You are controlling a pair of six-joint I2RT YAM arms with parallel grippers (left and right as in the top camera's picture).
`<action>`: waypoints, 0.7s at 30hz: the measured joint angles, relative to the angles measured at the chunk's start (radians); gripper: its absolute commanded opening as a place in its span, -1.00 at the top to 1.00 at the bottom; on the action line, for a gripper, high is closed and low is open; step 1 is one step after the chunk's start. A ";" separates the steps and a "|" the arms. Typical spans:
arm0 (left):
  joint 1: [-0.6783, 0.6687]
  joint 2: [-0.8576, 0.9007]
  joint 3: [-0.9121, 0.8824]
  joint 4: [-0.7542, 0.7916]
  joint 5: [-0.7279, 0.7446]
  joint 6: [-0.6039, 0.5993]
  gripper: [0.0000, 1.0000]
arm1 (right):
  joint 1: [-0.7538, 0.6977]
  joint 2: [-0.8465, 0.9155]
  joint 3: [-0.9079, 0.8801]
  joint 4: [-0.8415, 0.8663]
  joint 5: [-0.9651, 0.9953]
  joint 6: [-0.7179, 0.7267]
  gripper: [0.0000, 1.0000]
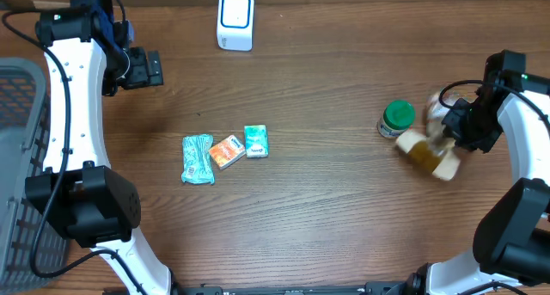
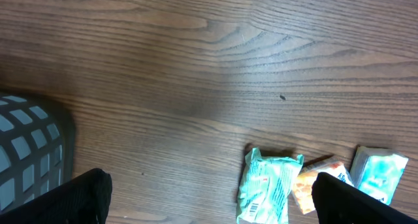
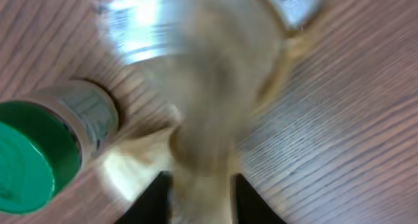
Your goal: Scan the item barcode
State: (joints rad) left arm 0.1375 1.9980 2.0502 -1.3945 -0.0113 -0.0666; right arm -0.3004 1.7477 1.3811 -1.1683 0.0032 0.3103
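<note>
The item [image 1: 425,150] is a tan and white packet, smeared by motion, just above the table at the right. In the right wrist view the item [image 3: 215,100] runs down between my right gripper's [image 3: 199,198] fingers, blurred while the table behind it stays sharp. The jaws flank its narrow end loosely, so the right gripper [image 1: 449,138] reads as open. A white scanner [image 1: 235,20] stands at the back centre. My left gripper [image 1: 155,69] hovers wide open at the back left, nothing between its fingers [image 2: 78,198].
A green-lidded jar [image 1: 397,119] [image 3: 39,152] stands just left of the item. Three small packets lie mid-table: pale green [image 1: 198,159] [image 2: 264,188], orange [image 1: 227,150] [image 2: 313,181] and teal [image 1: 256,141] [image 2: 379,175]. A grey basket [image 1: 17,157] [image 2: 26,152] sits at the left edge.
</note>
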 measured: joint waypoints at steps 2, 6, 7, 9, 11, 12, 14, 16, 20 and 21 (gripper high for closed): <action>0.000 0.000 0.000 0.000 0.000 0.000 -0.99 | 0.000 0.000 0.000 -0.001 -0.002 0.001 0.12; 0.000 0.000 0.000 0.000 0.000 0.000 -0.99 | 0.000 0.000 0.035 -0.087 -0.007 0.000 0.16; 0.000 0.000 0.000 -0.001 0.001 0.000 -0.99 | 0.004 0.000 0.093 -0.134 -0.020 0.000 0.16; 0.000 0.000 0.000 0.000 0.000 0.000 -0.99 | 0.027 0.002 0.189 -0.195 -0.040 0.000 0.14; 0.000 0.000 0.000 -0.001 0.000 0.000 -0.99 | 0.113 0.001 0.310 -0.219 -0.093 -0.008 0.07; 0.000 0.000 0.000 0.000 0.000 0.000 -0.99 | 0.145 0.001 0.333 -0.220 -0.109 -0.012 -0.03; 0.000 0.000 0.000 0.000 0.000 0.000 -0.99 | 0.253 0.000 0.366 -0.171 -0.168 -0.019 -0.04; 0.000 0.000 0.000 0.000 0.000 0.000 -0.99 | 0.379 0.000 0.368 -0.105 -0.223 -0.019 -0.04; 0.000 0.000 0.000 0.000 0.000 0.000 -0.99 | 0.569 0.012 0.350 0.033 -0.269 0.039 0.07; 0.000 0.000 0.000 0.000 0.000 0.000 -0.99 | 0.618 0.030 0.336 0.072 -0.277 0.065 0.09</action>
State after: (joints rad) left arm 0.1375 1.9980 2.0502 -1.3941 -0.0109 -0.0666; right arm 0.3172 1.7775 1.7172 -1.0958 -0.2733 0.3756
